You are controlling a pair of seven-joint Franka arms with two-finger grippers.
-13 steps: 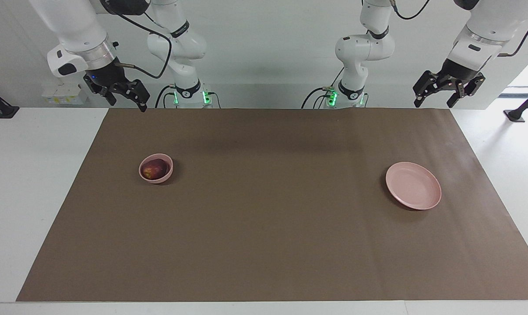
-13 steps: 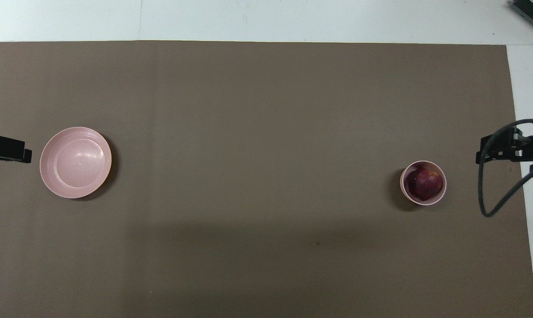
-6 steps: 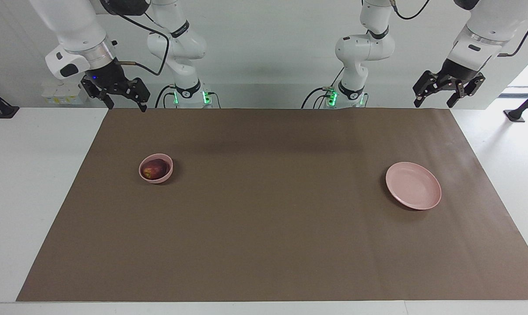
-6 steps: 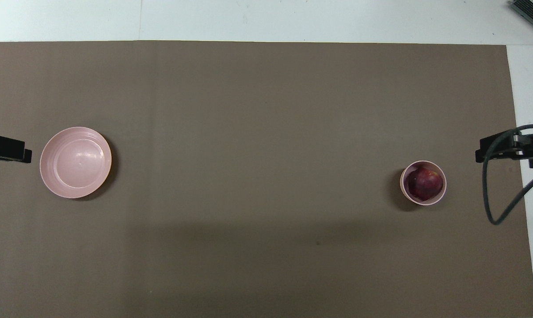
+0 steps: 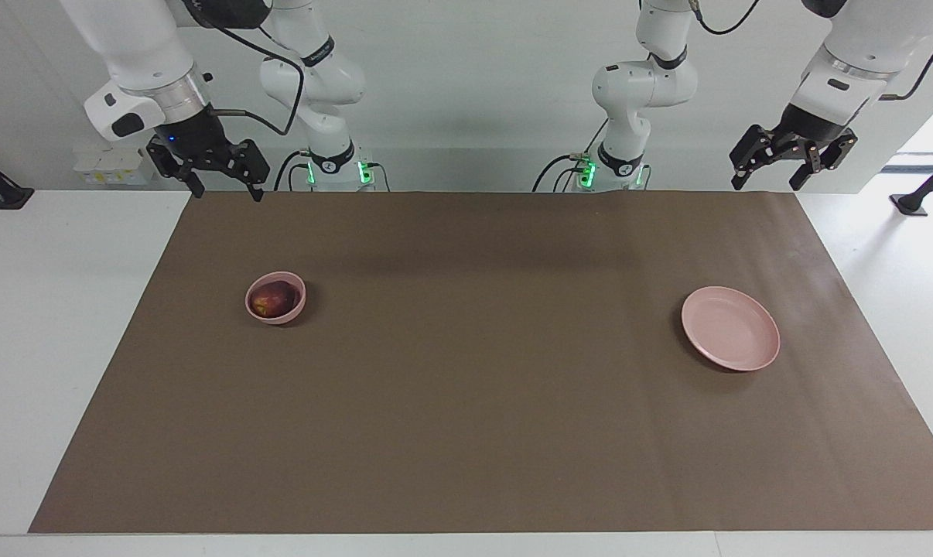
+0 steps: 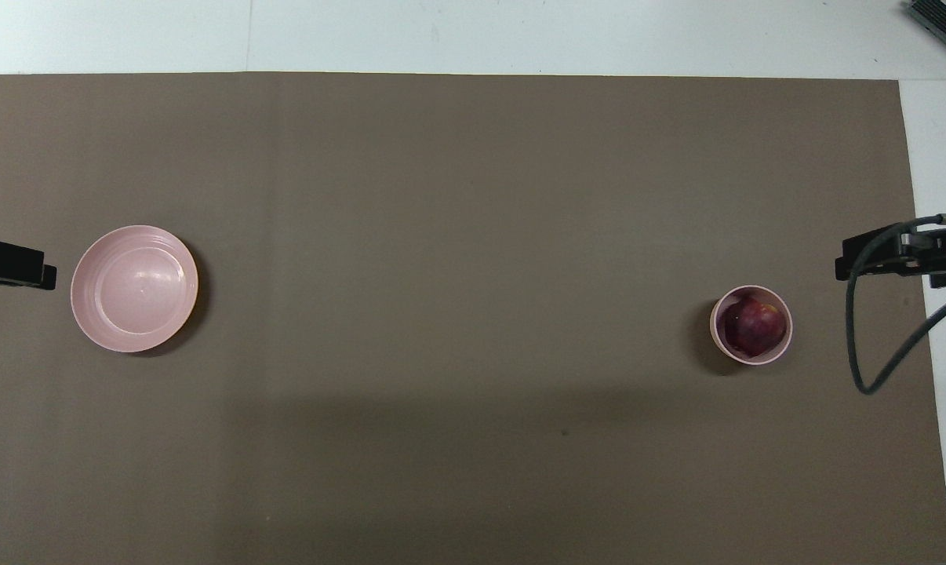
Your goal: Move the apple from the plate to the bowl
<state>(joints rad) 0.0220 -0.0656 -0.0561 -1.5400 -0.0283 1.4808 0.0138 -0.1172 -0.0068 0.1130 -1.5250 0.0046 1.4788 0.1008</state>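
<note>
The apple (image 5: 272,299), firm, smooth and apt to roll, best gripped across its widest part, lies in the bowl (image 5: 275,298), the plate (image 5: 730,327) bare, while left pincer (image 5: 790,160) and right pincer (image 5: 213,168) hang open, holding nothing

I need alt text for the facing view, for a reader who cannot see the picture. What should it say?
A dark red apple sits in a small pink bowl toward the right arm's end of a brown mat; an empty pink plate lies toward the left arm's end. The right gripper and left gripper hang open over the mat's robot-side corners, holding nothing.
</note>
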